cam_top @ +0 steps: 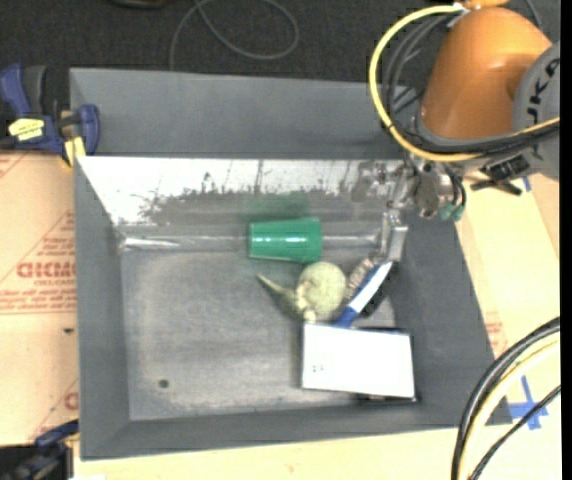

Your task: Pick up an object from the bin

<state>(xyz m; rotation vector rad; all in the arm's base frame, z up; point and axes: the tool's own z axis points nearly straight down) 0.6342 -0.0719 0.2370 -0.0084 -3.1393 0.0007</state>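
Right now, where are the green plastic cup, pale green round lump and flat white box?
green plastic cup (284, 240), camera view, middle of its side.
pale green round lump (323, 285), camera view, its top.
flat white box (358, 362), camera view, middle of its top face.

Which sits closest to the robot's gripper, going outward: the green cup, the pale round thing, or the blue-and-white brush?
1. Blue-and-white brush, just below the gripper.
2. Pale round thing, mid-bin.
3. Green cup, lying by the back wall.

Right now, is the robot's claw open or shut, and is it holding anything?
Gripper: open or closed cannot be told; it hangs by the blue-and-white stick.
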